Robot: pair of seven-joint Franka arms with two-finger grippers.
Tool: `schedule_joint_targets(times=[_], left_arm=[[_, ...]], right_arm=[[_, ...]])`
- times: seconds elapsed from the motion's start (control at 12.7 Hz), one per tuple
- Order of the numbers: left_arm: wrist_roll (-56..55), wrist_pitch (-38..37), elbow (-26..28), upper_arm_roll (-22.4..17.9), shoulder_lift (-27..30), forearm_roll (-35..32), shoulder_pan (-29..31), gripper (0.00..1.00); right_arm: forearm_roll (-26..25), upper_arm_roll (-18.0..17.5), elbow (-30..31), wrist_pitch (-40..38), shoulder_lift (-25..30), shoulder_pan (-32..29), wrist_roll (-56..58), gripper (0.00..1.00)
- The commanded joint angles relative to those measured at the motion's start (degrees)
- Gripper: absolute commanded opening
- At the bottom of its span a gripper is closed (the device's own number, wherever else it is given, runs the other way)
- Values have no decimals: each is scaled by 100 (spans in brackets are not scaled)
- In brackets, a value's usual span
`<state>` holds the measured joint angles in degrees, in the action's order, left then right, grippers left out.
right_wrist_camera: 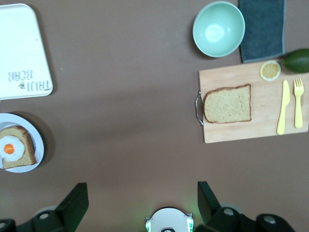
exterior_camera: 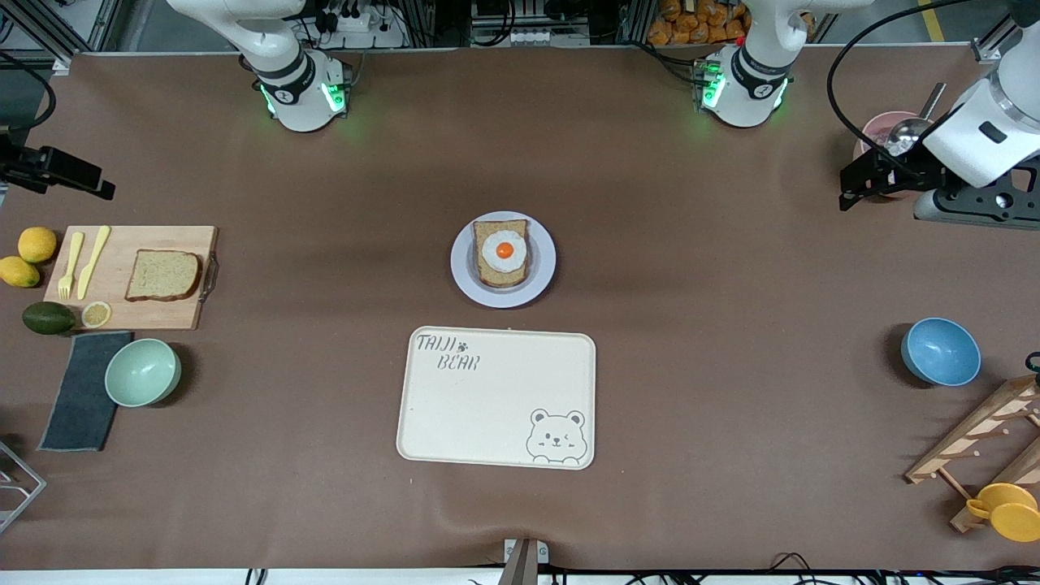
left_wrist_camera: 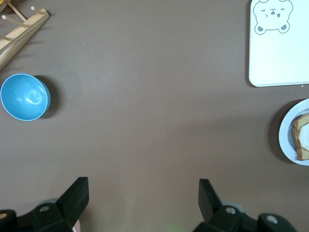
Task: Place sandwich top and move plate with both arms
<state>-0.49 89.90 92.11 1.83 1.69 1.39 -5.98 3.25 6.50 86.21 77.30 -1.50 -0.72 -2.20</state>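
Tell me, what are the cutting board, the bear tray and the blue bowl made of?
The cutting board looks like pale wood: grain lines, matte, with a metal handle. The bear tray seems to be matte cream plastic or bamboo fibre, with printed letters and a bear. The blue bowl has a soft shine inside, so plastic or glazed ceramic; I cannot tell which.

the right gripper [right_wrist_camera: 142,203] lies partly outside the front view; the right wrist view shows only its two finger ends, spread apart, the rest cut by the picture's edge. the left gripper [left_wrist_camera: 144,199] shows the same way in the left wrist view. there the plate [left_wrist_camera: 288,145] and the tray [left_wrist_camera: 280,58] are cut by the edge. in the front view the pink bowl [exterior_camera: 873,130] sits partly hidden by the left arm [exterior_camera: 987,134].
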Motion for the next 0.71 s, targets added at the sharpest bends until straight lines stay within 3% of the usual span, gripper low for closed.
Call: schedule_joint_targets(times=[0.0, 0.63], left_arm=[[-153, 62, 36, 19, 33, -104, -8, 100], [-153, 53, 36, 19, 33, -112, -17, 100]], right_arm=[[-79, 333, 527, 301, 97, -51, 525, 100], [-44, 1687, 2117, 2015, -60, -51, 2179, 100]])
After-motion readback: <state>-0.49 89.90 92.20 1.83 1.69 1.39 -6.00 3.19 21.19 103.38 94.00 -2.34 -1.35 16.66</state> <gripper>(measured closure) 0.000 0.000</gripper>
